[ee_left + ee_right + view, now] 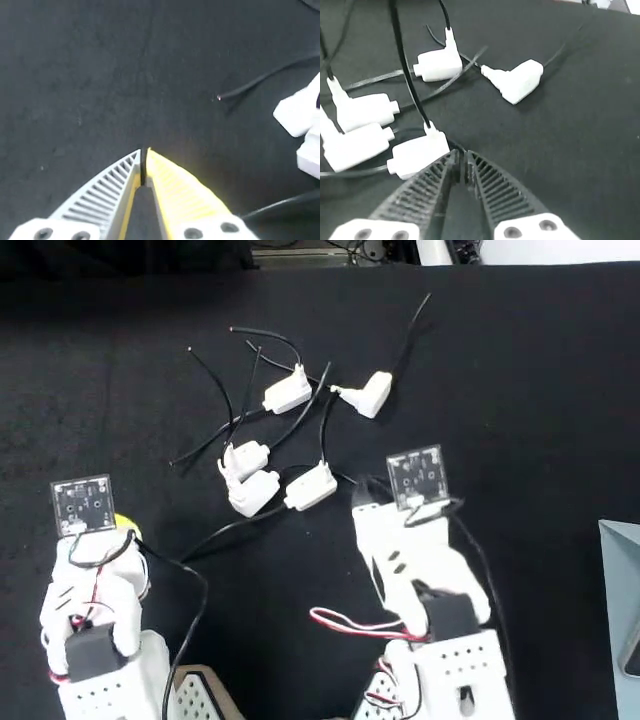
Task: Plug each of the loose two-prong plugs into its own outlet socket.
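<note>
Several white two-prong plugs with black cords lie loose on the black table: one (288,392) and an angled one (370,393) farther back, three closer (245,457), (253,492), (310,486). My right gripper (460,156) is shut and holds nothing, with its black fingertips just beside the nearest plug (417,152). The angled plug (517,80) lies farther out from it. From above, the right gripper (355,492) sits just right of that plug cluster. My left gripper (145,152), with one white and one yellow finger, is shut over bare cloth, with two plugs (300,115) off to its side.
Thin black cords (215,390) spread loosely behind and left of the plugs, and one cord (190,580) trails toward the left arm's base. A grey-blue object (622,590) stands at the table's right edge. Bare black cloth (540,390) lies at the back right.
</note>
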Motion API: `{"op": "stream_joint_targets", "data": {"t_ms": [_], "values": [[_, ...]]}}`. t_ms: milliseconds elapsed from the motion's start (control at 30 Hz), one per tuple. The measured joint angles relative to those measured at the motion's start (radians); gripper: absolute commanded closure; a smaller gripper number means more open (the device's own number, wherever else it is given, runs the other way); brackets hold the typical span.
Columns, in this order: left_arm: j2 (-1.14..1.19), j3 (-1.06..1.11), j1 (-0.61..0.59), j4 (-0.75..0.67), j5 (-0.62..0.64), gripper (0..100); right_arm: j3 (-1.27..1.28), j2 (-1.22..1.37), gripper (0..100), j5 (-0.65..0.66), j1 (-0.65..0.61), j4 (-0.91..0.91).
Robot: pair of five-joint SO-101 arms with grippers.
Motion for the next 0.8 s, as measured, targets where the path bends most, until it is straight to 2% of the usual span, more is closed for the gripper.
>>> {"op": "stream_joint_targets", "data": {"t_ms": [267,367,633,800], "values": [[0.0,0.068,0.0,0.0,0.0,97,0.201,-0.236,98.6,0.0,0.038,0.015],[0.0,0.092,0.0,0.0,-0.002,97,0.203,-0.31,98.6,0.0,0.04,0.097],[0.0,0.181,0.0,0.0,-0.035,97,0.203,-0.321,98.6,0.0,0.04,0.29],[0.0,0.195,0.075,0.0,-0.037,97,0.203,-0.321,98.6,0.0,0.04,0.365]]}}
